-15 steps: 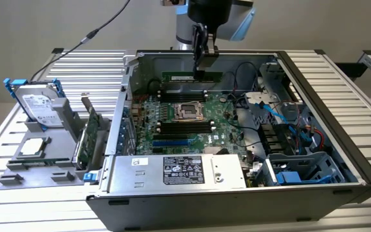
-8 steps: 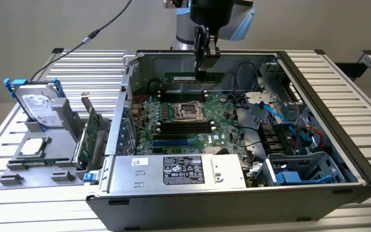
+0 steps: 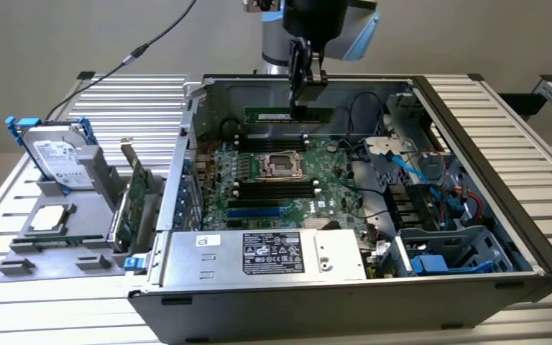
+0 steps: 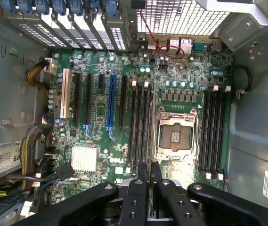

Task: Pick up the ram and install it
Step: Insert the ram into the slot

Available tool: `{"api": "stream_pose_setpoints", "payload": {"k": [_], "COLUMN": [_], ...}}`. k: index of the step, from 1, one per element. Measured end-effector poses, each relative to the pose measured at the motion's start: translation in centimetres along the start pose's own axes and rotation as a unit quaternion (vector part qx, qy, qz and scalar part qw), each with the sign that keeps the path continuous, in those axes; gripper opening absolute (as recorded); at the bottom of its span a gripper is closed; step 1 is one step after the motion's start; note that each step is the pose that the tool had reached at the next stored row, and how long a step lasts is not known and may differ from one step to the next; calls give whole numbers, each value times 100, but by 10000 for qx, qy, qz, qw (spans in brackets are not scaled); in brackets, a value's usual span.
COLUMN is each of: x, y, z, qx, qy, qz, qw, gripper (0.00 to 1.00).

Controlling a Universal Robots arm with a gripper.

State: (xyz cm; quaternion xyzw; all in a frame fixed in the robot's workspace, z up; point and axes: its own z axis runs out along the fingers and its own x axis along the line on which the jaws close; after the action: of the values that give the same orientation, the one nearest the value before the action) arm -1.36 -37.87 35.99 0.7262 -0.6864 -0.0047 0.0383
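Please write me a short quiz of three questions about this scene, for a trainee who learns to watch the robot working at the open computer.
1. True or false: the ram is already seated in a slot of the motherboard.
2. Which thing stands upright on the grey holder, at the exterior view's left of the computer case?
A) a hard drive
B) a keyboard
C) a cooling fan
3. Fill in the missing word: the gripper is shut on the ____.

Key
1. False: the gripper holds it in the air above the motherboard.
2. A
3. ram
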Motion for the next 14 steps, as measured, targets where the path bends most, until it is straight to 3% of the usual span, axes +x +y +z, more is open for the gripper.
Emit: {"api": "stream_pose_setpoints", "payload": {"k": [8,14], "x": [-1,-8], "y": [0,37], "z": [6,116], "qx": [0,-2], "qy": [9,19], "qz": [1,1], "qw": [10000,10000], "gripper": [14,14]}}
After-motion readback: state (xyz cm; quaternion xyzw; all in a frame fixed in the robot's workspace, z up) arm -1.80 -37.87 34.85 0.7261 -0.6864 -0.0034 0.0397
